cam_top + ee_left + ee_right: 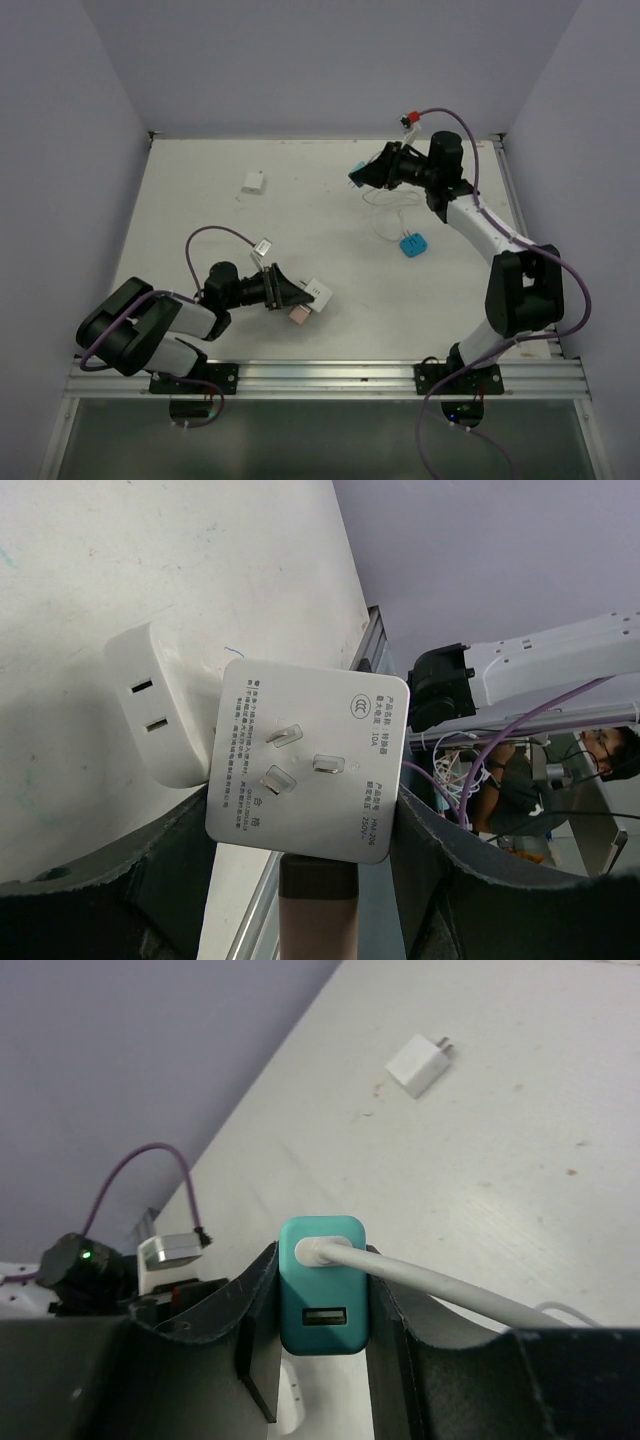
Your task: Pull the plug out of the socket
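Observation:
My left gripper point(297, 297) is shut on the socket point(318, 292), a white cube adapter, low over the table near the front. In the left wrist view the socket point(310, 755) sits between my fingers point(150, 880) with its three-pin face toward the camera and a white two-slot plug in its left side. A pinkish plug point(318, 900) is plugged into its lower side and also shows in the top view point(299, 314). My right gripper point(358, 176) is at the back right, shut on a teal plug point(321, 1285) with a USB port and a white cable point(440, 1285).
A second teal plug point(411, 244) lies on the table right of centre, with thin white cable point(385, 215) looped near it. A small white charger point(253, 182) lies at the back left and shows in the right wrist view point(422, 1065). Walls enclose the table on three sides.

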### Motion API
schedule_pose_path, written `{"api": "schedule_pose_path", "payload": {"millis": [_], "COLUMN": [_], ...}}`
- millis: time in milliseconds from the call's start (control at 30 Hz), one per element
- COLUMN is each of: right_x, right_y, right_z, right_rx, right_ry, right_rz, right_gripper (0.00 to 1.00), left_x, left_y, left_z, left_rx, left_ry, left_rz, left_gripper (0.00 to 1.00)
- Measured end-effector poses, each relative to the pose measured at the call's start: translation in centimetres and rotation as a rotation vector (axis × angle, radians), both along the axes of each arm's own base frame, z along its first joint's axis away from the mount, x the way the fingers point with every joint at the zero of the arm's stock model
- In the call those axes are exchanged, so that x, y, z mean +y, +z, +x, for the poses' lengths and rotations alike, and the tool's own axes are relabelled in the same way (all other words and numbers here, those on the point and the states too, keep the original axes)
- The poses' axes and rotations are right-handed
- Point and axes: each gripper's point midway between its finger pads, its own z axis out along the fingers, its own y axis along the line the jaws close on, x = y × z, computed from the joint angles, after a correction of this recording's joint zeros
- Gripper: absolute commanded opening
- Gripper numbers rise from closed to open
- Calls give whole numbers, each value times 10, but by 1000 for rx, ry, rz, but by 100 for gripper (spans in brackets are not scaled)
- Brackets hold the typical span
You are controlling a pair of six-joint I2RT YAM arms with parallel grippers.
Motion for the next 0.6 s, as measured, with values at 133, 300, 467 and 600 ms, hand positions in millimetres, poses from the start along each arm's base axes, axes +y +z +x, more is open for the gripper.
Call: {"api": "schedule_pose_path", "payload": {"millis": [133, 300, 467, 600], "right_x": [-8, -16, -28, -38], "right_y": [-23, -91, -173, -209], "right_z": [34, 69, 67, 58], "right_rx": [56, 218, 427, 525], "right_ry": [-89, -174, -222, -257], "right_rz": [-102, -218, -321, -394], "right_gripper": [0, 3, 12, 38], "left_x": [0, -2, -5, -7], "left_y": [0, -1, 2, 5], "left_z": [0, 4, 12, 20], "left_rx": [4, -4, -26, -49], "left_ry": [0, -3, -4, -1], "left_rz": [4, 16, 26, 35], "left_gripper": [0, 0, 0, 0]}}
